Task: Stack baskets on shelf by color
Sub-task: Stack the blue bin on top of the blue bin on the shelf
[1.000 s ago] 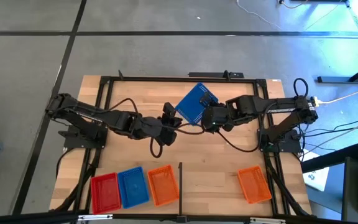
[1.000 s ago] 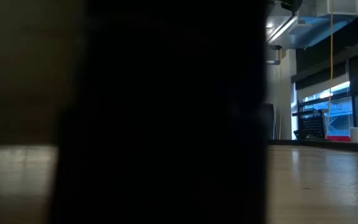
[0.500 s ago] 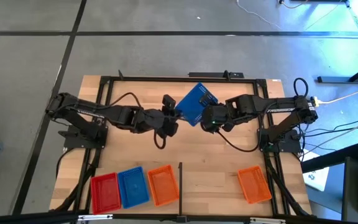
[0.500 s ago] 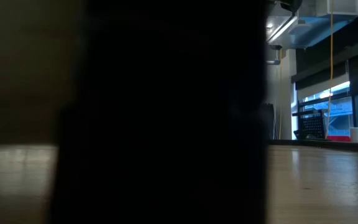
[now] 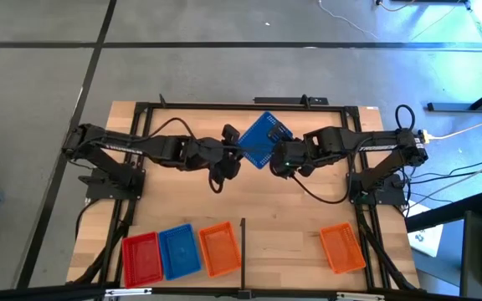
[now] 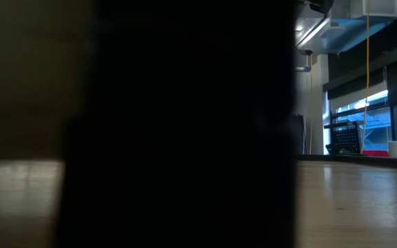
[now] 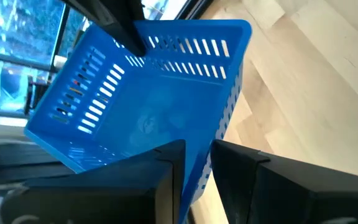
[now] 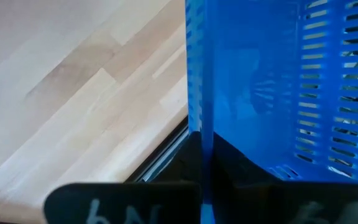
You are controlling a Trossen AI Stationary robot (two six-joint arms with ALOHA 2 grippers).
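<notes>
A blue basket [image 5: 264,138] is held up in the air over the middle of the desk [image 5: 283,221], nearer its far edge, tilted so that one corner points to the far edge. Both arms meet at it.

The right end effector [image 5: 279,159] is clenched on the basket: in the right wrist view its dark fingers [image 8: 229,168] pinch one thin side wall [image 8: 194,81] edge-on, with the slotted lattice of the basket [image 8: 291,81] rising beside them.

The left end effector [image 5: 234,155] is at the basket's opposite side. In the left wrist view its two fingers [image 7: 173,168] straddle the lower rim of the basket [image 7: 148,99], one on each side of the wall, with a narrow gap at the wall; whether the pads press on the plastic I cannot tell. The right arm's finger [image 7: 114,28] shows at the basket's far rim in that view.

Along the near edge of the desk, toward the left corner, three baskets lie flat side by side and touching: a red basket [image 5: 141,257], a second blue basket [image 5: 179,251] and an orange basket [image 5: 219,248]. A thin black bar [image 5: 243,242] stands just right of the orange one. Another orange basket [image 5: 342,248] lies alone toward the near right corner, well apart from the bar.

The low view is mostly blocked by a dark shape close to the lens; only a strip of desk [image 6: 364,200] and the room behind show at its right.
</notes>
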